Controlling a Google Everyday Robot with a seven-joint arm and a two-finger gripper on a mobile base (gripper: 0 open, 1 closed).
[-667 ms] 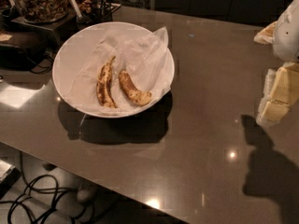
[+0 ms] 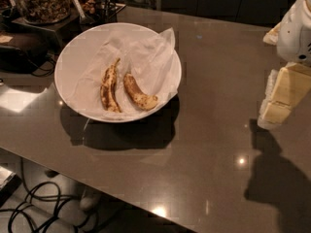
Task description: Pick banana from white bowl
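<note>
White bowl [image 2: 68,74] with two: banana [image 2: 138,95], slimmer banana [image 2: 108,89]; jaws far right.

Arm: the white arm [image 2: 296,28] is showing at the top right corner, with only its last rounded segment in view and the rest running off the edge.
Gripper: the gripper [image 2: 274,115] is hanging just below the arm, at the right edge and about mid height.
Pose: its cream body is pointing downward, the lower end leaning a little to the left.
</note>
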